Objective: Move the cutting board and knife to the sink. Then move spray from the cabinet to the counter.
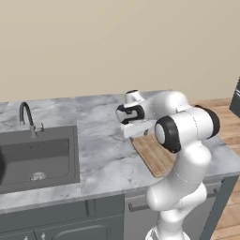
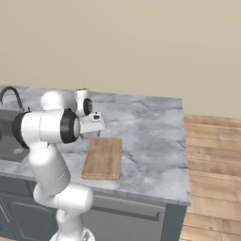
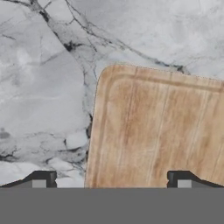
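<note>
gripper [image 3: 111,181] spread wide above cutting board [image 3: 157,131] corner | board lies flat, fingers may skid off | knife apparently unseen

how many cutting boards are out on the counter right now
1. The cutting board lies flat on the marble counter, near its front edge, to the right of the sink and under the gripper. No other board is visible.

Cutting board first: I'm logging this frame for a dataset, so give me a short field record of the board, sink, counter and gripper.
cutting board: lies flat on the counter, near its front edge
knife: cannot tell where it is
sink: basin set in the counter, left of the board
counter: marble slab carrying the board
gripper: open, above the board's corner, holding nothing
</note>
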